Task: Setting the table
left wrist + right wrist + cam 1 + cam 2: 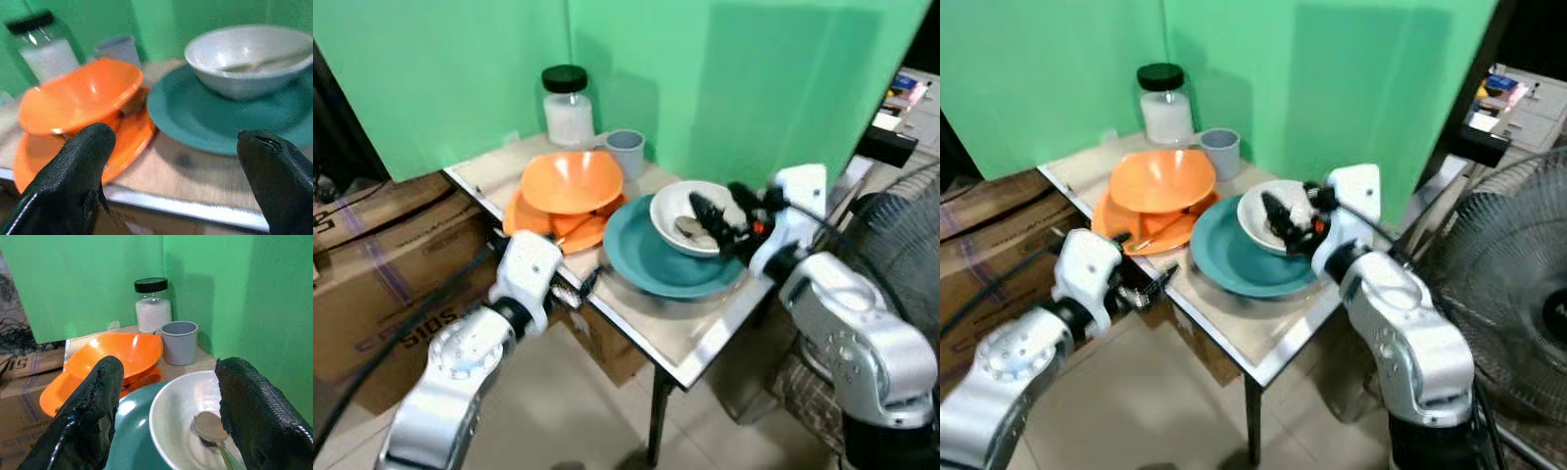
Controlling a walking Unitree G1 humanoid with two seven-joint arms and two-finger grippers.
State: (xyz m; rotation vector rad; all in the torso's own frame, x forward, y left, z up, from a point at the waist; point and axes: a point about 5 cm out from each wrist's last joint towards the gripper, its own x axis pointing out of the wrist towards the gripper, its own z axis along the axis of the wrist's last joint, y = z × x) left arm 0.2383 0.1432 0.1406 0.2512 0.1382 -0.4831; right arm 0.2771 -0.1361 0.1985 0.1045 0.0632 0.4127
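White bowl (697, 217) sits on the teal plate (646, 257), a spoon (210, 428) inside; the right tool (717, 221), fingers spread, hovers over its rim. It looks rigid, glossy, likely slippery and breakable; the rim seems the best hold. The left tool (176, 171) gapes at the surface (690, 328) edge beside the orange bowl (572, 180), cup (626, 151) and jar (567, 106).

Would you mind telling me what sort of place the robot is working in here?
Probably a storage or work room set up for recording, not a dining room: green backdrop sheets behind the small table, cardboard boxes on the floor, and a standing fan alongside.
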